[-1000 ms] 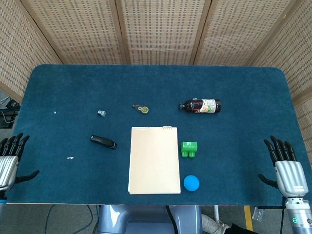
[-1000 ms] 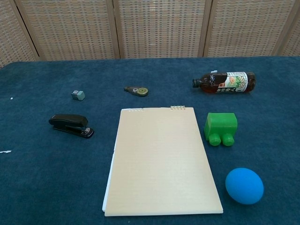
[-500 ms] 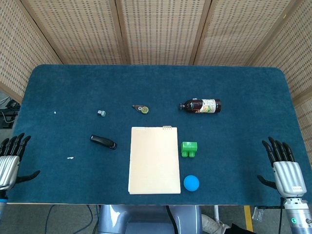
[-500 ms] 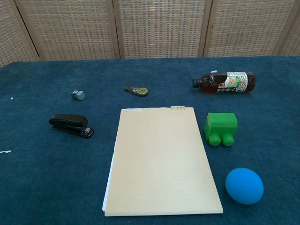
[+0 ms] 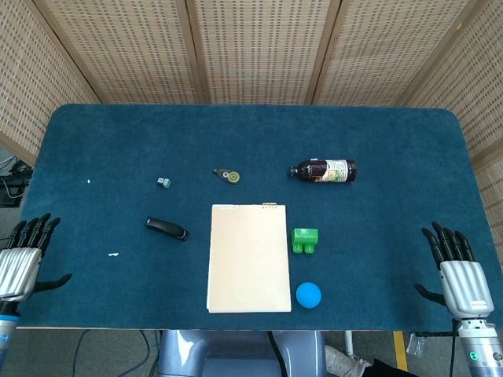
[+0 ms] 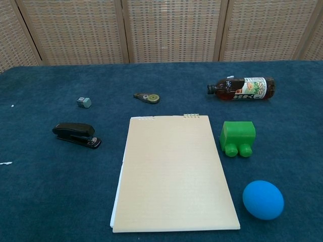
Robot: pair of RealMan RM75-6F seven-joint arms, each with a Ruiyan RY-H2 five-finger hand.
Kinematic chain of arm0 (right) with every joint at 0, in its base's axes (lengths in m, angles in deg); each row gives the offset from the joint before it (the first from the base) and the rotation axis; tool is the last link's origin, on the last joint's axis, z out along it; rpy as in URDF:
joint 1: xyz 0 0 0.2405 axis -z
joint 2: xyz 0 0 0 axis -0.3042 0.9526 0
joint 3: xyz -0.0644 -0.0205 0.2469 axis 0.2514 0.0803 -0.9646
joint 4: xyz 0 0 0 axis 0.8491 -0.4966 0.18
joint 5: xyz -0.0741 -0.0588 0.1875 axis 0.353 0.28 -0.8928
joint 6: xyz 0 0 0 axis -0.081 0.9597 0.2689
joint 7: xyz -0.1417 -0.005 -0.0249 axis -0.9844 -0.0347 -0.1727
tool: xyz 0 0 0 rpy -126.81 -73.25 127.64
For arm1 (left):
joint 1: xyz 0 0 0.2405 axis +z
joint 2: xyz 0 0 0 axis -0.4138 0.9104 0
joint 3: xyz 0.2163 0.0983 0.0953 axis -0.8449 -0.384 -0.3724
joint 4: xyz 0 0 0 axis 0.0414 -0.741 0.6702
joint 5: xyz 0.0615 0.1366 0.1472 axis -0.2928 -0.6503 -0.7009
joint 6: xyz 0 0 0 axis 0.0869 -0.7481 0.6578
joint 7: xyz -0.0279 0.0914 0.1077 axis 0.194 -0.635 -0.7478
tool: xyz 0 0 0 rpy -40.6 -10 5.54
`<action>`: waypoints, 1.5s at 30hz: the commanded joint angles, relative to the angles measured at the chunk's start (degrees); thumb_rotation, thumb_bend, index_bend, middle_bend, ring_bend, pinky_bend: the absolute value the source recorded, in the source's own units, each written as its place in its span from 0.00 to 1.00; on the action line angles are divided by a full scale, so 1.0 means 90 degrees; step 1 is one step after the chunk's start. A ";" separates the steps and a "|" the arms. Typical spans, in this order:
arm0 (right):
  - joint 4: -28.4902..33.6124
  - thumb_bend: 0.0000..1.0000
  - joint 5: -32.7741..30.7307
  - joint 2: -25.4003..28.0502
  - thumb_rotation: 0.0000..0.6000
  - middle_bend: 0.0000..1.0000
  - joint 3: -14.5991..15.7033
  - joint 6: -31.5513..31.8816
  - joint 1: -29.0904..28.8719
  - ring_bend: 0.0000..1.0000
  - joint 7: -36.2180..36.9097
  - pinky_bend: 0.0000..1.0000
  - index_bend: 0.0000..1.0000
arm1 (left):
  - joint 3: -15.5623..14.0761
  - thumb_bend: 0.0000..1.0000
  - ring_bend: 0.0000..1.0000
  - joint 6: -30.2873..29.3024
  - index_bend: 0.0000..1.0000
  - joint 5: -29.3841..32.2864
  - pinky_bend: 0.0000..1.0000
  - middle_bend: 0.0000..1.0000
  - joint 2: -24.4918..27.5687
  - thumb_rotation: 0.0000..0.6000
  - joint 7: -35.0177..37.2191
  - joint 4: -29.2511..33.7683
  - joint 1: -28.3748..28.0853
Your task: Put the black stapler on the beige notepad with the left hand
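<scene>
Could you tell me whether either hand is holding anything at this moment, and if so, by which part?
Nothing is held: the left hand and right hand are both open, and the black stapler lies untouched.

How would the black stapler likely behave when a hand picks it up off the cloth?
The black stapler looks rigid, so it probably won't flex. It lies low and long on the blue cloth, so it seems unlikely to roll or tip. Its glossy casing may be slightly slippery.
</scene>
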 commanded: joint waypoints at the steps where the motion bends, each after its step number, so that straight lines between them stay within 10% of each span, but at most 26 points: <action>1: 0.0012 0.18 -0.0017 0.0010 1.00 0.00 -0.0006 -0.0009 -0.0002 0.00 -0.0001 0.00 0.01 | 0.0162 0.16 0.00 0.0470 0.00 0.0135 0.00 0.00 -0.0004 1.00 -0.0206 0.0020 -0.0395; 12: 0.0028 0.18 -0.0100 0.0046 1.00 0.00 -0.0035 -0.0057 -0.0013 0.00 0.0057 0.00 0.05 | 0.0727 0.27 0.13 0.1880 0.22 0.0757 0.23 0.07 -0.0400 1.00 -0.0669 -0.0269 -0.1699; 24: 0.0016 0.18 -0.0170 0.0096 1.00 0.00 -0.0074 -0.0070 -0.0011 0.00 0.0244 0.00 0.05 | 0.0856 0.28 0.17 0.2919 0.31 0.2124 0.25 0.13 -0.1209 1.00 -0.2022 -0.0819 -0.2849; 45: -0.0009 0.18 -0.0253 0.0248 1.00 0.00 -0.0134 -0.0083 0.0007 0.00 0.0773 0.00 0.06 | 0.0529 0.29 0.17 0.2894 0.32 0.3277 0.25 0.13 -0.2165 1.00 -0.3301 -0.1223 -0.3621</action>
